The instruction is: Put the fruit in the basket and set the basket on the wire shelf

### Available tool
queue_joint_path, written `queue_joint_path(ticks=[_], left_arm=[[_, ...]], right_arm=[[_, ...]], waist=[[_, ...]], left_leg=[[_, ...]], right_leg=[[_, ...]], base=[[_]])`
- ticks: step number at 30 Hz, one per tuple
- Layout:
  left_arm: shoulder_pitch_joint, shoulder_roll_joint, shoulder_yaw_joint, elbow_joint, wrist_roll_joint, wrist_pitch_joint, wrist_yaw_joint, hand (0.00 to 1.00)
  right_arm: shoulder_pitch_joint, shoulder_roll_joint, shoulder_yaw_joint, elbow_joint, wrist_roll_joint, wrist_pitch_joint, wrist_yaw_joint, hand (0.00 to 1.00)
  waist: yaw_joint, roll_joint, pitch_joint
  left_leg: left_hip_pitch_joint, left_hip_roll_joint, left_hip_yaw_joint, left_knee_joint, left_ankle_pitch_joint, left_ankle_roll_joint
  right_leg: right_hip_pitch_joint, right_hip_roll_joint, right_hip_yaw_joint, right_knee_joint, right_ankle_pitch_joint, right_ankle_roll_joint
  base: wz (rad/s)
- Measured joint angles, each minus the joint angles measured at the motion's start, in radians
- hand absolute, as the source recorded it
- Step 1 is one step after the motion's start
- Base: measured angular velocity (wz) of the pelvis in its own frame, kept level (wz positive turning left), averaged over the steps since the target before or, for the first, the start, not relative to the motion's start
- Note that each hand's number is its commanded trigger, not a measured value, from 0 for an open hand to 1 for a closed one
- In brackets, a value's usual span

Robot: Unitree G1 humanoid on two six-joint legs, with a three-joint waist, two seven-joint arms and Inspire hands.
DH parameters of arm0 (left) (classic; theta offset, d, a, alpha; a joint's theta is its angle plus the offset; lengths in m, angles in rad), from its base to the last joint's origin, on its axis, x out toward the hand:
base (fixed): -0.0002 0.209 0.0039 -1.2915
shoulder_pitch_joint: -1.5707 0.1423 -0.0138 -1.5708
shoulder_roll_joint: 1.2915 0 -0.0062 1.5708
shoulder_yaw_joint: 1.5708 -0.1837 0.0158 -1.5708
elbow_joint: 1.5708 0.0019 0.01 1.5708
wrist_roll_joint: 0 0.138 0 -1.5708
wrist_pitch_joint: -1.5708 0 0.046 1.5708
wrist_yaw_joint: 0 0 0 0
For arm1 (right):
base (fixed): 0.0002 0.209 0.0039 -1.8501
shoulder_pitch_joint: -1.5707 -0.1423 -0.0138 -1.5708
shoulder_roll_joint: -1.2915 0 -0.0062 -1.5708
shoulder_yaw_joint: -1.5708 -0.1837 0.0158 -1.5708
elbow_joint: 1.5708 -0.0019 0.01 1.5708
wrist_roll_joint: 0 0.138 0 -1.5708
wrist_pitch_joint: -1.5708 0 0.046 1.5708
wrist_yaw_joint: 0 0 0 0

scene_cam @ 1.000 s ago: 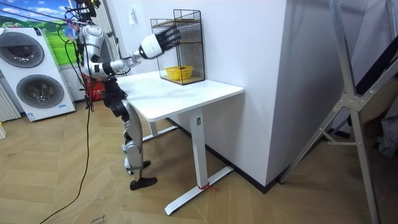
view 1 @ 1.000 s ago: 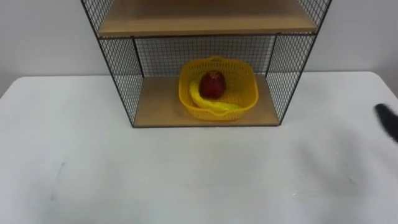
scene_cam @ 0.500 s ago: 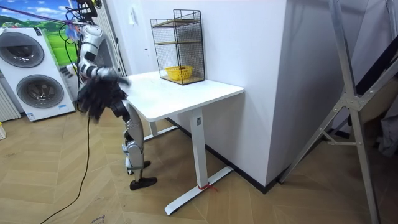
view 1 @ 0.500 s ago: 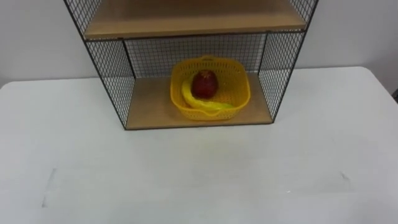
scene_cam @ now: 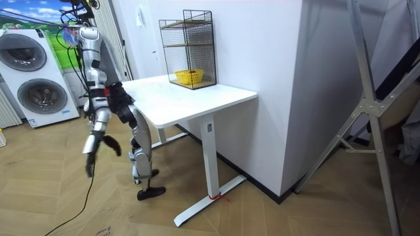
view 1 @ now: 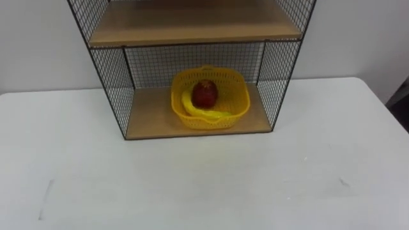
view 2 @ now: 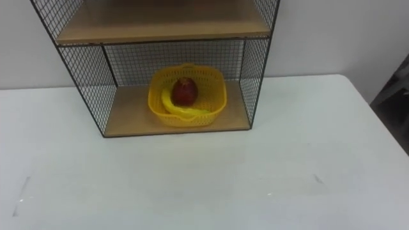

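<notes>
A yellow basket (view 1: pixel 239 106) stands on the lower wooden board of the black wire shelf (view 1: pixel 153 116), near its middle. In it lie a red apple (view 1: pixel 204 94) and a yellow banana (view 1: pixel 206 114) curved along the front wall. The shelf (scene_cam: pixel 188 46) stands at the far end of the white table (scene_cam: pixel 190 98), with the basket (scene_cam: pixel 188 76) inside it. I stand at the table's near end. My right hand (scene_cam: pixel 95 145) hangs open beside my leg, well away from the basket.
The shelf's upper board (view 1: pixel 192 25) is bare. White table top (view 1: pixel 192 185) stretches in front of the shelf. Two washing machines (scene_cam: pixel 33 78) stand against the wall at the room view's left. A grey metal frame (scene_cam: pixel 367 111) leans at the room view's right.
My right arm has swung down from in front of the shelf to my side. The eye view has shifted; basket and fruit stay in place.
</notes>
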Motion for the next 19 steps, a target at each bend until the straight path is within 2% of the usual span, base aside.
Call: queue_joint_path(ticks=[1, 3, 4, 6, 7, 9, 11, 13, 15, 17, 19], left_arm=[[-0.004, 0.000, -0.038, 0.006, 0.053, 0.007, -0.023, 0.00], [-0.026, 0.000, -0.147, 0.014, 0.235, 0.055, -0.106, 0.00], [-0.035, 0.000, -0.174, 0.013, 0.274, 0.068, -0.122, 0.00], [-0.077, -0.002, -0.258, 0.009, 0.402, 0.118, -0.183, 0.00], [-0.086, -0.004, -0.266, 0.006, 0.431, 0.129, -0.196, 0.00], [-0.111, -0.016, -0.280, -0.028, 0.537, 0.173, -0.227, 0.00], [-0.131, -0.015, -0.288, -0.052, 0.586, 0.200, -0.241, 0.00], [-0.149, -0.014, -0.320, -0.065, 0.599, 0.213, -0.242, 0.00], [-0.176, -0.015, -0.355, -0.069, 0.610, 0.227, -0.247, 0.00], [-0.182, -0.015, -0.378, -0.083, 0.615, 0.235, -0.258, 0.00], [-0.182, -0.016, -0.387, -0.090, 0.617, 0.239, -0.265, 0.00]], right_arm=[[-0.014, 0.000, 0.028, 0.013, -0.032, 0.008, 0.015, 0.00], [-0.061, -0.003, 0.115, 0.022, -0.135, 0.050, 0.081, 0.00], [-0.071, -0.003, 0.141, 0.020, -0.159, 0.061, 0.097, 0.00], [-0.111, -0.003, 0.213, 0.018, -0.253, 0.106, 0.158, 0.00], [-0.119, -0.003, 0.224, 0.016, -0.272, 0.116, 0.173, 0.00], [-0.142, -0.004, 0.255, 0.015, -0.337, 0.151, 0.218, 0.00], [-0.154, -0.003, 0.287, 0.005, -0.389, 0.181, 0.246, 0.00], [-0.163, -0.003, 0.320, 0.002, -0.423, 0.201, 0.261, 0.00], [-0.177, -0.001, 0.326, 0.001, -0.439, 0.223, 0.275, 0.00], [-0.184, 0.000, 0.326, -0.015, -0.443, 0.233, 0.277, 0.00], [-0.189, -0.001, 0.327, -0.032, -0.444, 0.233, 0.285, 0.00]], waist=[[-0.003, 0.000, -0.0001], [-0.006, -0.002, 0.0012], [-0.007, -0.003, 0.0019], [-0.007, -0.009, 0.0029], [-0.007, -0.011, 0.0042], [-0.006, -0.014, 0.0094], [-0.006, -0.015, 0.0123], [-0.008, -0.014, 0.0149], [-0.012, -0.012, 0.0240], [-0.019, -0.011, 0.0289], [-0.032, -0.011, 0.0301]], left_leg=[[0.001, 0.000, -0.004, 0.000, 0.000, 0.000], [0.013, -0.001, -0.015, -0.003, 0.000, 0.000], [0.014, -0.002, -0.018, -0.003, 0.000, 0.000], [0.020, -0.004, -0.023, -0.008, 0.002, -0.003], [0.025, -0.004, -0.021, -0.013, 0.003, -0.005], [0.033, -0.003, -0.012, -0.018, 0.004, -0.006], [0.034, -0.002, -0.011, -0.018, 0.008, -0.012], [0.034, -0.001, -0.011, -0.018, 0.011, -0.016], [0.036, -0.001, -0.011, -0.017, 0.012, -0.016], [0.035, -0.002, -0.013, -0.015, 0.012, -0.015], [0.031, -0.002, -0.014, -0.015, 0.012, -0.015]], right_leg=[[0.005, 0.001, -0.003, -0.008, 0.002, 0.001], [0.031, 0.004, -0.011, -0.028, 0.011, -0.001], [0.034, 0.005, -0.012, -0.030, 0.013, -0.001], [0.038, 0.005, -0.013, -0.030, 0.014, -0.002], [0.040, 0.004, -0.012, -0.030, 0.014, -0.003], [0.041, 0.007, -0.003, -0.032, 0.017, -0.005], [0.042, 0.010, -0.001, -0.036, 0.020, -0.007], [0.045, 0.012, 0.000, -0.045, 0.024, -0.006], [0.046, 0.013, 0.001, -0.045, 0.025, -0.007], [0.046, 0.013, 0.001, -0.045, 0.025, -0.007], [0.043, 0.013, 0.001, -0.045, 0.025, -0.007]], base=[[0.22], [0.17], [0.11], [0.03], [-0.06], [-0.11], [-0.10], [-0.05], [-0.07], [-0.02], [0.04]])
